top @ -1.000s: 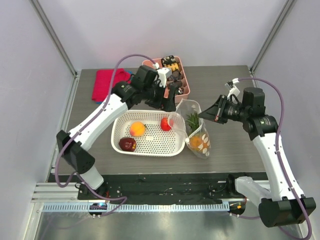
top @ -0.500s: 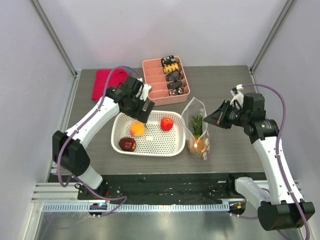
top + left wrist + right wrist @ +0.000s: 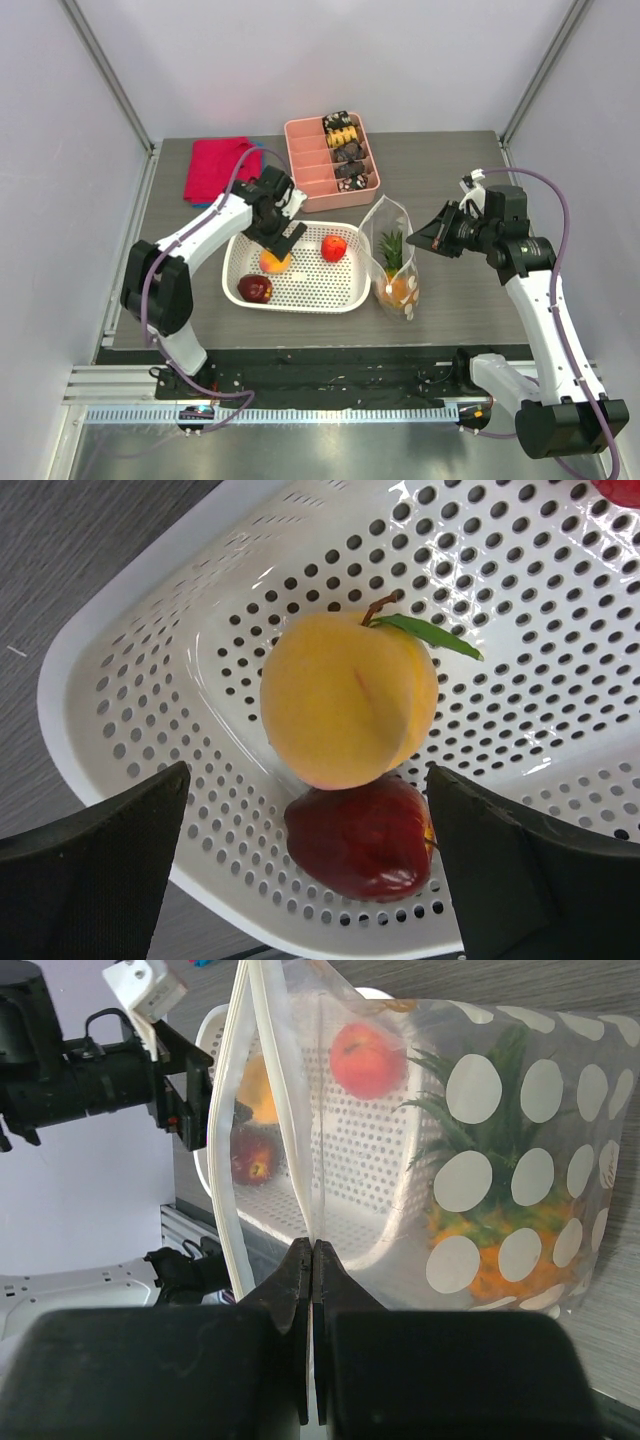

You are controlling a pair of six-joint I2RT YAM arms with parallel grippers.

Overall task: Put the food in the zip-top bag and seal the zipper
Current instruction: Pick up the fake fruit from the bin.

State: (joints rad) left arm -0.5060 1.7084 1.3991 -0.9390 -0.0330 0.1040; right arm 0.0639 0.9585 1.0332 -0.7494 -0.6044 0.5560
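Zip-top bag [image 3: 392, 255], clear with white dots, stands upright just right of the white basket [image 3: 300, 297] with the pineapple [image 3: 396, 272] inside, leaves up; its zipper [image 3: 262, 1110] strips are parted above the point where the right gripper [image 3: 312, 1250] is closed on the mouth edge. Left gripper [image 3: 308, 775] hangs with jaws wide apart over the peach [image 3: 348, 700], which touches the dark red apple [image 3: 362, 837] near the basket's left wall, and the bright red apple [image 3: 334, 247] lies apart toward the right wall. Bare tabletop [image 3: 460, 300] lies right of and nearer than the bag; the pink snack tray [image 3: 305, 170] sits just beyond the basket's far rim.
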